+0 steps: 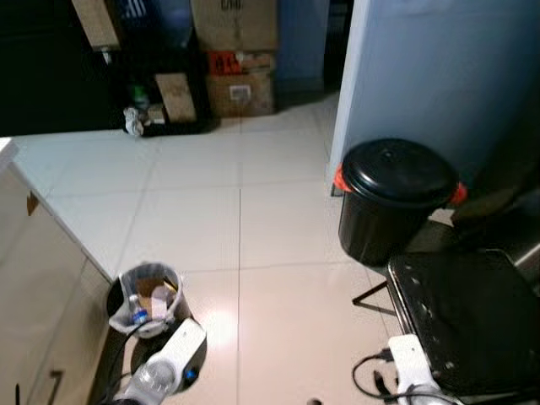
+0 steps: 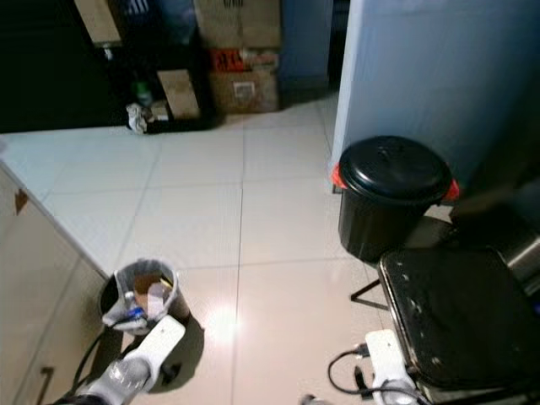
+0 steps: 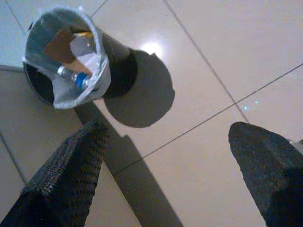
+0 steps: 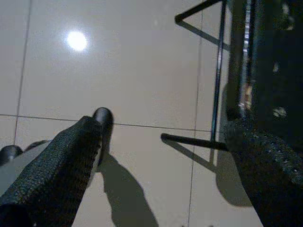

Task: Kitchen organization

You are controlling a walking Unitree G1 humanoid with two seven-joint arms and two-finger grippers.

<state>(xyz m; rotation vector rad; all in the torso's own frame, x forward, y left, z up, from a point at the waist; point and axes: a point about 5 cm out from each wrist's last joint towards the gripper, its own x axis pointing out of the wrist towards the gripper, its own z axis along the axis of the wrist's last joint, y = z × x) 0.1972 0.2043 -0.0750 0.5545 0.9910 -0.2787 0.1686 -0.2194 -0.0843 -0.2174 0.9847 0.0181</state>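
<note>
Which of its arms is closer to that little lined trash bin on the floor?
Left. The left gripper hangs just beside the small bin, fingers apart; the right gripper is across the floor by the black chair.

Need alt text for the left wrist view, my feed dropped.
The open left gripper hangs above beige floor tiles, its two black fingers spread apart. Beyond them stands a small round waste bin with a grey liner, holding a plastic bottle and cardboard scraps.
</note>
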